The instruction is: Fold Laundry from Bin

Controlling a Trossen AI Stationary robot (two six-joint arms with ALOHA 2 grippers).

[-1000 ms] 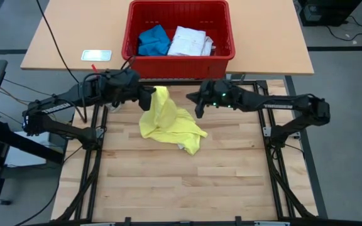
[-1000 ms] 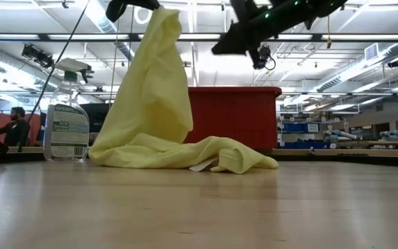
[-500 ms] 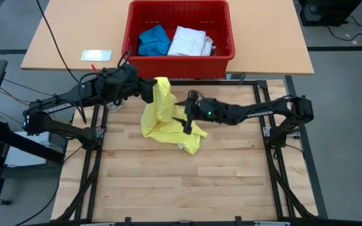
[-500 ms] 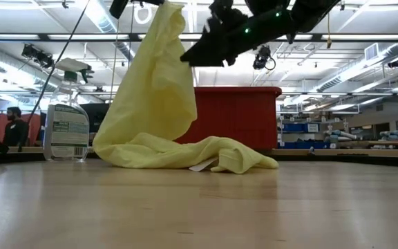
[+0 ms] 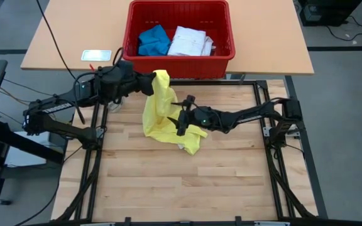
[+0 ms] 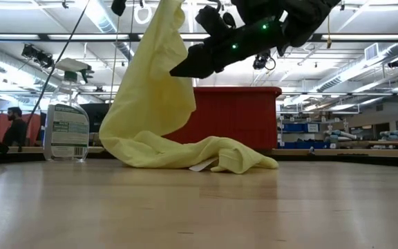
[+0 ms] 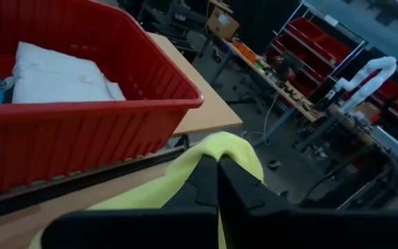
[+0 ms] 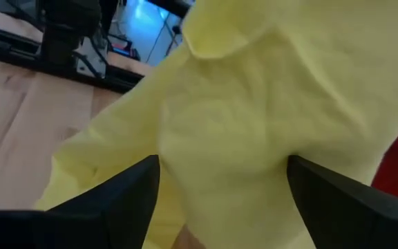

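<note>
Your left end effector (image 5: 148, 86) keeps the yellow T-shirt (image 5: 163, 119) pinched and hoisted, hem trailing on the wooden worktop (image 5: 168, 182). Your right end effector (image 5: 176, 118) has swung in against the hanging cloth, fingers spread, nothing gripped yet. Red bin (image 5: 222, 32) with blue piece (image 5: 153, 39) and white shirt (image 5: 189, 41) sits behind; spray bottle (image 6: 66, 128) off left.

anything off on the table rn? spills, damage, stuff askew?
Nothing stands out. The left claw holds the yellow T-shirt up by one end, with the rest bunched on the table. The right claw is open at the shirt. The red bin sits upright.
</note>
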